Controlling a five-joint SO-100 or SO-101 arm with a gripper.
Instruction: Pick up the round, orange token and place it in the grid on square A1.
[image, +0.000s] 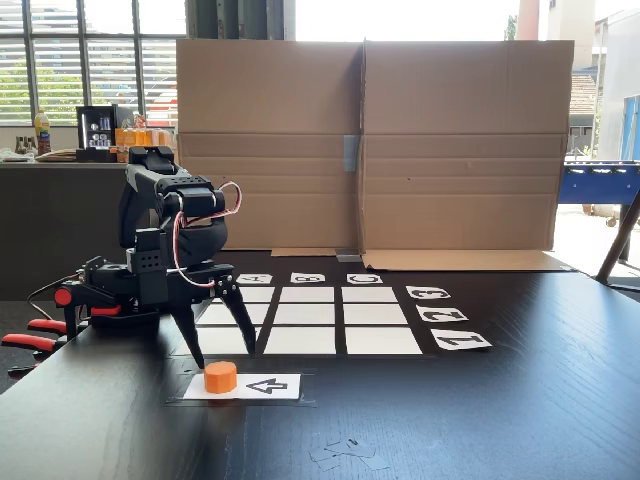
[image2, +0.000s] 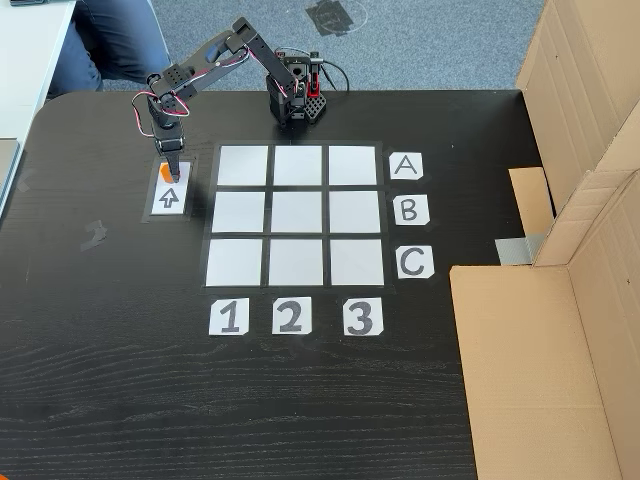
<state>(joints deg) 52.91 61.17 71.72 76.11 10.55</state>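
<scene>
Reaching: the gripper hangs just above the token, both fingers pointing down. It has hold of nothing.
Hand: the fingers stand wide apart like an upside-down V, one on each side of the token. In a fixed view from above, the gripper covers most of the token.
Token place: it sits on the white card with the black arrow, just beyond the pointed end of the arrow. The card lies near the desk edge that shows on the left from above, just beside the grid.
Token shape: it is a short round puck, lying flat. Its short middle line goes straight up. Being round, it points no way along the desk, so any grip angle works.
Doing it well: I think the hand should go straight down until the fingers are at the token's sides, not on its top. Then squeeze slowly, so the little puck does not pop out or slide off the card.
Where it goes: square A1 is the corner cell next to the card, in line with the "A" and the "1". It is a short trip.
Watch out: lift the token clear before moving sideways, I would guess.
</scene>
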